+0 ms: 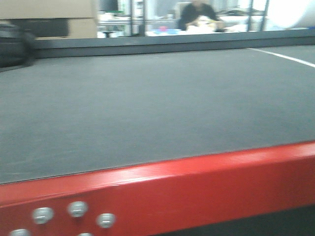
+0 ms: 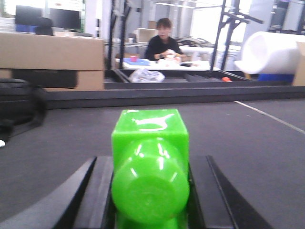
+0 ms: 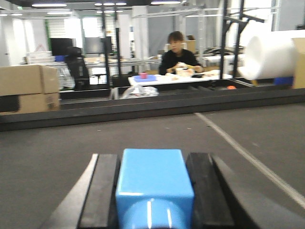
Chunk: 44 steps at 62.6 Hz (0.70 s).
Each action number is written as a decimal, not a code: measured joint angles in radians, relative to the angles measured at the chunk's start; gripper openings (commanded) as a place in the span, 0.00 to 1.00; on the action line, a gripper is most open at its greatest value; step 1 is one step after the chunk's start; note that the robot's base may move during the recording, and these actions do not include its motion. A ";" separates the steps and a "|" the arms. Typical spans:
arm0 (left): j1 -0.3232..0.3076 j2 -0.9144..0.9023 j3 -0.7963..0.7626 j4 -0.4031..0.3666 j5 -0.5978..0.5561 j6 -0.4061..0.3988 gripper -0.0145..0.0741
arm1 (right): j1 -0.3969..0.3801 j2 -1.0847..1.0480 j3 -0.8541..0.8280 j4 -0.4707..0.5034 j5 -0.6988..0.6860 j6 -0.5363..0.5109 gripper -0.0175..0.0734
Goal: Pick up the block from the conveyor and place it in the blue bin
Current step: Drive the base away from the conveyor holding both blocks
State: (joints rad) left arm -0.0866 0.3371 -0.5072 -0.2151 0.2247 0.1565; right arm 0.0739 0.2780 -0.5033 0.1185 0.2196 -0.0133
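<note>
Left fingers [image 2: 97,195] squeeze a green block [image 2: 148,143]; right fingers [image 3: 101,191] squeeze a blue block [image 3: 153,176]. Both look hard, light and slippery, so flat sides grip best.

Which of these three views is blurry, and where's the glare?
Front view: smeared throughout, glare along the red frame. Left wrist view: white highlights on the green block, near end soft. Right wrist view: white glare on the blue block's near end, slightly soft.

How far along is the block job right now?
Done: grabbing. The left gripper holds a green block and the right gripper holds a blue block. The conveyor shows no other blocks in the front view. Left: placing them, and no bin is clearly in view yet.
</note>
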 measured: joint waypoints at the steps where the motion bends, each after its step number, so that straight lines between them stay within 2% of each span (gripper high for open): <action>1: 0.000 0.000 0.000 0.000 0.000 0.000 0.04 | 0.000 0.000 0.000 0.000 0.000 0.000 0.01; 44: 0.000 0.000 0.000 0.000 0.000 0.000 0.04 | 0.000 -0.001 0.000 0.000 0.000 0.000 0.01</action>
State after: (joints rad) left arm -0.0866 0.3371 -0.5072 -0.2151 0.2247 0.1565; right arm 0.0739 0.2766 -0.5033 0.1185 0.2196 -0.0133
